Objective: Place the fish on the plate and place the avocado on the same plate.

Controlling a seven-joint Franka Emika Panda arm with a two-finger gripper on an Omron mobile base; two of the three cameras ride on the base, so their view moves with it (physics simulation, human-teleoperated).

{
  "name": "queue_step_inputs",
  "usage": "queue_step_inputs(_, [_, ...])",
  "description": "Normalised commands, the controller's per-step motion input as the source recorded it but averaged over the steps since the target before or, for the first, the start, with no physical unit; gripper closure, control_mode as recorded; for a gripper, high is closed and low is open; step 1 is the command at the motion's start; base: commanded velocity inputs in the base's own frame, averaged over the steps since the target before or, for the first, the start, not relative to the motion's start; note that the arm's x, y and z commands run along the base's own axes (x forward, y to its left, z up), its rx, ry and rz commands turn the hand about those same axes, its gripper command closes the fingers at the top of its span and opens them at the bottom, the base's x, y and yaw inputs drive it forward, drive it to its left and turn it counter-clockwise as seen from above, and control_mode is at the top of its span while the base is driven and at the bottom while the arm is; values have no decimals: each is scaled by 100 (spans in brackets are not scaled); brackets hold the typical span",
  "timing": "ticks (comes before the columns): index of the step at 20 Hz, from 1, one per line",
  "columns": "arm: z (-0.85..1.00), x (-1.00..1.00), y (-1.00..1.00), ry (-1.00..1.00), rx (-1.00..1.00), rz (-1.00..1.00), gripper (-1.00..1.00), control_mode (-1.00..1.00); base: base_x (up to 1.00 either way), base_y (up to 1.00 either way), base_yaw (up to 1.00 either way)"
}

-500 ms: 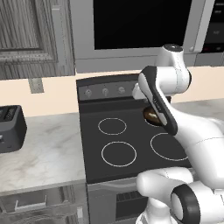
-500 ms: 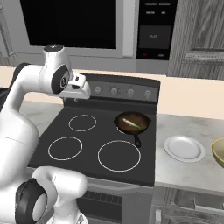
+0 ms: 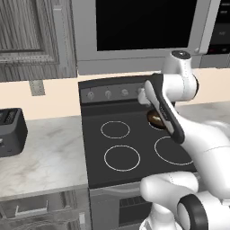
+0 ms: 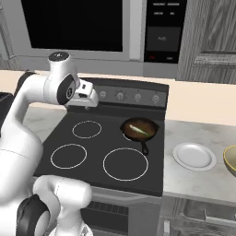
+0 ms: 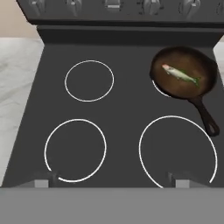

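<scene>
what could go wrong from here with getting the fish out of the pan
1. The fish is slim and lies flat in the frying pan, so the open hand, high over the middle of the stove, may struggle to get its fingers under it, or nudge the pan instead.
2. The plate sits on the counter beyond the pan's handle; a low carry might clip the handle.
3. The bowl sits right beside the plate, so an overshoot could drop the fish there.

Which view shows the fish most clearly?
The hand view: the fish lies whole and unblocked in the pan. The right base view shows it smaller, in the pan. In the left base view the arm covers most of the pan.
</scene>
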Motion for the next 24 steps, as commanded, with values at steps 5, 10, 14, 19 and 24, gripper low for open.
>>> queue_step_inputs(5, [-32, 3, -29, -2, -7, 1, -100, -100, 0, 0, 0])
queue_step_inputs(10, [-22, 9, -37, 0, -5, 0, -100, -100, 0, 0, 0])
queue_step_inputs(14, [-9, 23, -40, -2, -1, 0, -100, -100, 0, 0, 0])
queue_step_inputs(19, [-1, 36, -44, 0, 0, 0, -100, -100, 0, 0, 0])
queue_step_inputs(24, [-6, 47, -39, 0, -3, 0, -100, -100, 0, 0, 0])
